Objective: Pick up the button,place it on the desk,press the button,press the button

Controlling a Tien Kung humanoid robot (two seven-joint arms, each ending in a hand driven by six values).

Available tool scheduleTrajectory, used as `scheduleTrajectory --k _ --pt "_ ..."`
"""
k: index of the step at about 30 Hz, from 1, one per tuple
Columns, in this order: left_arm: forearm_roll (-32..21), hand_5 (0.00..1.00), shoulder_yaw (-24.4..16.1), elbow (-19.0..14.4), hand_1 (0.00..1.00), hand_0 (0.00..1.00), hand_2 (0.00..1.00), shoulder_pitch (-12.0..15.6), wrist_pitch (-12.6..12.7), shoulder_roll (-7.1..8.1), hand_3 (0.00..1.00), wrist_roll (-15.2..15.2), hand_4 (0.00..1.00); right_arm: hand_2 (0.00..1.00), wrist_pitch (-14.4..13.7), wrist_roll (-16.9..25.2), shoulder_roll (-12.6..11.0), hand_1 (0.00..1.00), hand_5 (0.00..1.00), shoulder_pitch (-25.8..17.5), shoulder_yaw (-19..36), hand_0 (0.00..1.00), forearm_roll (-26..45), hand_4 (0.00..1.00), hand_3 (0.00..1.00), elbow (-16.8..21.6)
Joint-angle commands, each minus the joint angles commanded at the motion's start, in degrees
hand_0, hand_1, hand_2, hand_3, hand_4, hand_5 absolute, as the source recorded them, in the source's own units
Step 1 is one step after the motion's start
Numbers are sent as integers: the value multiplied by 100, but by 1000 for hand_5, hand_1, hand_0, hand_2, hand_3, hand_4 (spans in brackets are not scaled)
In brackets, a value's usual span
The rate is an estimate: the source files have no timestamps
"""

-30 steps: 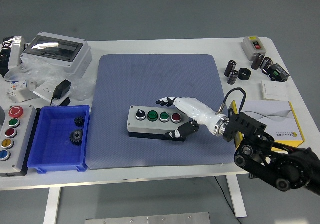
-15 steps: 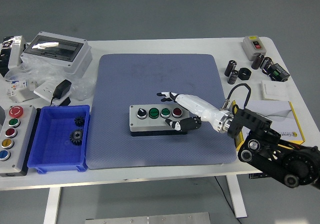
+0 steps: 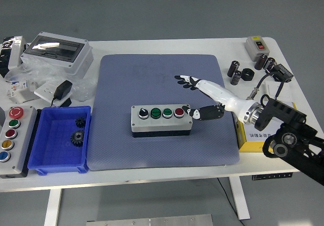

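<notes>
The right hand [image 3: 205,97] has been drawn back to the right off the button box [image 3: 160,120], which was shifted slightly rightward; its fingers [image 3: 185,79] are now spread.

Grey button box [image 3: 161,120] on blue-grey mat [image 3: 162,109]: black, green, green, red caps. Bin [image 3: 59,140] left: blue.

The right hand [image 3: 205,97] hovers open above the blue mat [image 3: 162,109]; the button box [image 3: 161,120] lies just beside its thumb, fingers [image 3: 184,80] extended beyond it.
</notes>
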Motion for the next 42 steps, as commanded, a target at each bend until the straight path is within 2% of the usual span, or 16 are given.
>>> scheduleTrajectory --k 3,5,7,8,11,13,14,15,19,20,25,27,33,42 --pt "7 213 -11 0 600 605 532 5 0 -5 598 8 595 972 649 -657 -185 917 36 -28 250 922 -214 615 998 307" --pt "2 213 -9 0 600 605 532 3 0 -9 598 7 595 972 1091 -1049 -246 917 36 -28 476 922 -43 615 998 506" --pt "0 213 -6 0 600 605 532 2 -1 -16 598 8 595 972 1500 -1374 -251 917 36 3 699 922 193 615 998 644" --pt "-5 213 1 0 599 605 532 2 -3 -19 596 8 594 909 1702 -1526 -241 860 48 31 814 824 323 607 998 693" --pt "-9 213 4 0 599 605 532 3 -3 -22 596 8 594 909 2154 -1872 -182 860 48 178 950 824 649 607 998 746" --pt "-5 213 -2 0 599 605 532 1 -3 -19 596 10 594 909 2436 -2038 -116 860 48 340 823 824 773 607 998 710" --pt "-3 211 -5 0 601 604 532 -1 -3 -17 598 11 594 403 2540 -2077 -77 277 100 417 738 115 800 366 818 680" --pt "4 211 -9 0 601 604 532 -4 -4 -14 598 12 594 403 2647 -2110 -14 277 100 523 611 115 810 366 818 627" --pt "13 211 -14 0 601 604 532 -10 -5 -11 598 15 594 403 2677 -2159 291 277 100 863 202 115 713 366 818 333" --pt "18 212 -17 0 600 605 532 -10 -6 -10 595 16 593 270 2653 -2162 376 152 81 932 121 9 677 270 794 246" --pt "28 212 -17 0 600 605 532 -7 -12 -10 595 25 593 270 2524 -2165 803 152 81 1196 -150 9 429 270 794 -144" --pt "28 210 -17 0 600 606 531 -4 -14 -7 595 27 594 241 2497 -2167 918 112 65 1255 -223 2 372 246 791 -229" --pt "22 208 -16 0 600 605 523 -4 -14 -1 595 30 595 229 2418 -2147 1068 103 46 1288 -367 2 263 230 786 -363" --pt "24 207 -15 0 600 605 521 -7 -14 4 594 24 595 217 2376 -2162 1066 99 41 1237 -449 2 156 224 784 -395"
